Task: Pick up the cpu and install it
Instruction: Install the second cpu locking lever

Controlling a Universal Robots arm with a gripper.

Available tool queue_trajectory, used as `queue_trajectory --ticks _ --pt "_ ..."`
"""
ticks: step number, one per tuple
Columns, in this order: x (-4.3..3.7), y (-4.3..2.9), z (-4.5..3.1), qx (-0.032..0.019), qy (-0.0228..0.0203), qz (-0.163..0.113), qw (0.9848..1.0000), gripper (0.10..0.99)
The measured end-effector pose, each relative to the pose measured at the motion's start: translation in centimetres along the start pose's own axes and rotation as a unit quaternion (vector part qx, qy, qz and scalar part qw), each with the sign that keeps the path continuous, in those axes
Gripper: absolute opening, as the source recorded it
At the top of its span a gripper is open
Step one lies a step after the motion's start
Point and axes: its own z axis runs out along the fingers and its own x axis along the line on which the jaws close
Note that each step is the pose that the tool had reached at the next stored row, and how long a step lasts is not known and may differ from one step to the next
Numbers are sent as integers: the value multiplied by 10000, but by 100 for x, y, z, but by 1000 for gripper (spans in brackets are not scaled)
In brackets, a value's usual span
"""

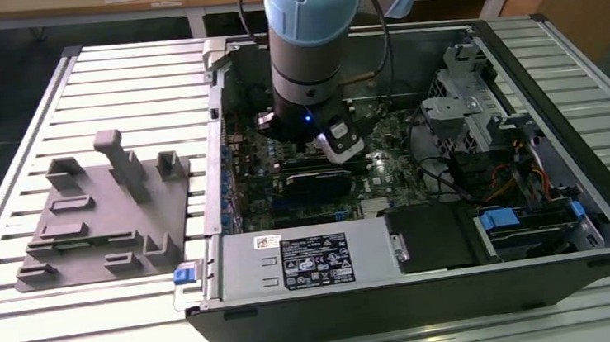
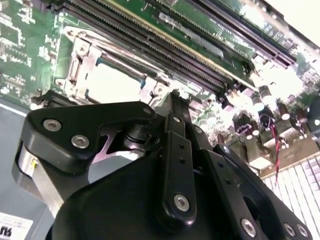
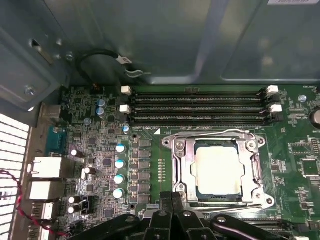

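Note:
The cpu [image 3: 218,171], a shiny silver square, lies flat inside the metal socket frame [image 3: 182,165] on the green motherboard. In the second wrist view the cpu [image 2: 112,82] appears as a bright patch within the same frame. My gripper [image 3: 172,196] hovers just beside the socket's edge. Its black fingers are pressed together with nothing between them, and they meet at a point in the second wrist view [image 2: 172,95]. In the exterior view the arm [image 1: 305,71] reaches down into the open computer case [image 1: 562,74].
Empty memory slots [image 3: 197,105] run along one side of the socket. A black heatsink block [image 1: 318,185] sits on the board below the arm. A grey fixture tray [image 1: 104,213] rests on the slatted table at the exterior view's left. Drive cages and cables [image 1: 492,163] crowd the case's right.

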Motion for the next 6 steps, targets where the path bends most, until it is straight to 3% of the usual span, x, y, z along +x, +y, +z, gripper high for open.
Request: queue_trajectory --ticks 6 --pt "1 26 -79 -5 1 -1 10000 106"
